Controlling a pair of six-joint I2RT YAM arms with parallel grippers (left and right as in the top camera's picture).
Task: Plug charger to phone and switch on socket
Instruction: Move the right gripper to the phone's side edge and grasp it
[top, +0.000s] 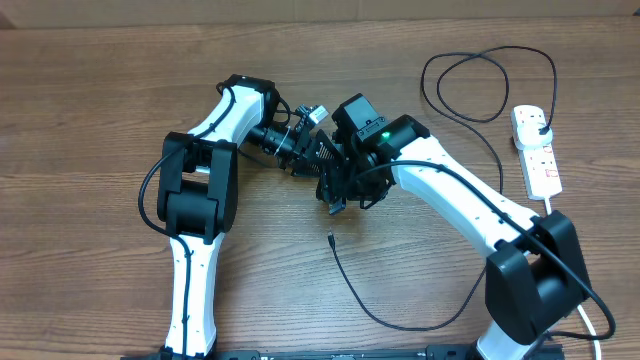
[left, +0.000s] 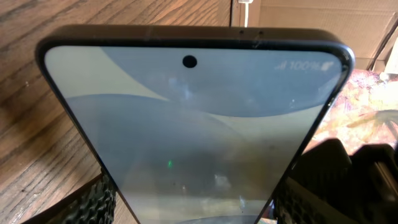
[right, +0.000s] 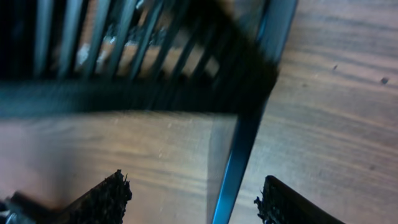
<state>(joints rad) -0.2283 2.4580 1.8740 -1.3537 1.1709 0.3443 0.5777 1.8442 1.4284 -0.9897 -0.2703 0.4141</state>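
- Brown wooden table (top: 90, 120) in the overhead view: the two arms meet at its middle, the left tool (top: 305, 148) and the right tool (top: 345, 190) crowded together. The phone cannot be made out among them.
- The charger (top: 395, 322) lies loose on the table. Its connector tip (top: 330, 238) rests just near of the right tool and apart from it. The cable loops near, then right and far to the socket (top: 538, 160) at the far right, where the white plug (top: 541, 124) sits in the far outlet.
- Left wrist view: the phone (left: 193, 124) fills the frame, screen lit pale blue. The left tool pinches it, with textured pads (left: 93, 202) pressed on either long edge at the near end.
- Right wrist view: the right tool is spread, fingers (right: 102, 200) well apart. The phone (right: 239, 149) shows edge-on as a thin dark strip between them, touching neither. The blurred black frame of the left tool is beyond.
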